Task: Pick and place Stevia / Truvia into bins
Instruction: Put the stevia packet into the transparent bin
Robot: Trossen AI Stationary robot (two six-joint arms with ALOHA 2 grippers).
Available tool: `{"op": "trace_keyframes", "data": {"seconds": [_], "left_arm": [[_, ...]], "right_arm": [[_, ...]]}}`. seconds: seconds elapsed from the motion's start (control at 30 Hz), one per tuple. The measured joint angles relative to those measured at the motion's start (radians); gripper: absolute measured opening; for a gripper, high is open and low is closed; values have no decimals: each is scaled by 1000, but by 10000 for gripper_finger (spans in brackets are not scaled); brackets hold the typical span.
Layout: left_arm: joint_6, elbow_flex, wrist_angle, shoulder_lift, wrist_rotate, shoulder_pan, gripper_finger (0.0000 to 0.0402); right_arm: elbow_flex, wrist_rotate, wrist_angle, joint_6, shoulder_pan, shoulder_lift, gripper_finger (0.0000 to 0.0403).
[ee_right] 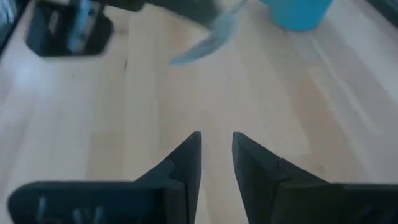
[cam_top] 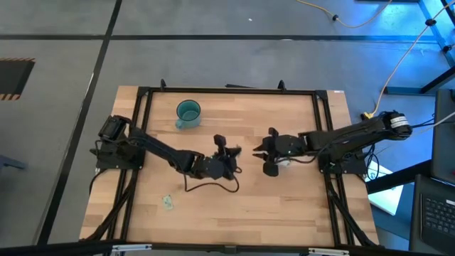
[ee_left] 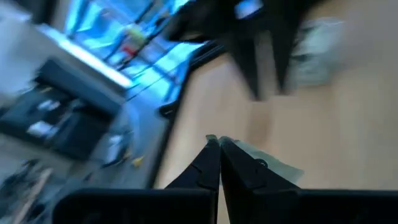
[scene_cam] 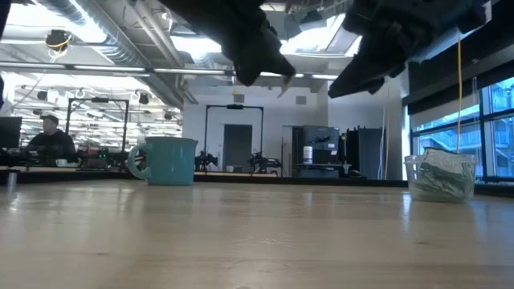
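Observation:
My left gripper (cam_top: 229, 158) hovers over the table's middle, shut on a pale green-and-white sachet (ee_left: 268, 162). The right wrist view shows that sachet (ee_right: 213, 35) from farther off. My right gripper (cam_top: 261, 148) hangs open just to its right, holding nothing. It is above the clear cup (scene_cam: 440, 175), which stands on its base and is filled with sachets. The teal-blue cup (cam_top: 188, 113) stands upright near the far-left part of the table. One loose sachet (cam_top: 168, 203) lies flat near the near-left corner. My left gripper pinches the sachet between its two fingertips (ee_left: 211, 149) at one edge (ee_left: 233, 144). The sachet is lifted clear of the table and sticks out sideways past the fingers.
A black frame (cam_top: 227, 90) runs around the table's edges. Bare wood (cam_top: 270, 206) lies between the arms and the near edge. Beyond the table are lab benches, and a person (scene_cam: 50, 138) sits at the far left.

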Motion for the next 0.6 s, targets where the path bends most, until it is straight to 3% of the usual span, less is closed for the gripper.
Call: {"op": "trace_keyframes", "data": {"seconds": [0.2, 0.3, 0.6], "left_arm": [[-90, 0, 2, 0, -141, 16, 3], [-136, 0, 2, 0, -140, 16, 3], [-158, 0, 2, 0, -153, 15, 3]], "right_arm": [[0, 3, 156, 205, -1, 78, 94], [0, 3, 240, 279, -2, 107, 94], [0, 3, 396, 281, -21, 147, 94]]}}
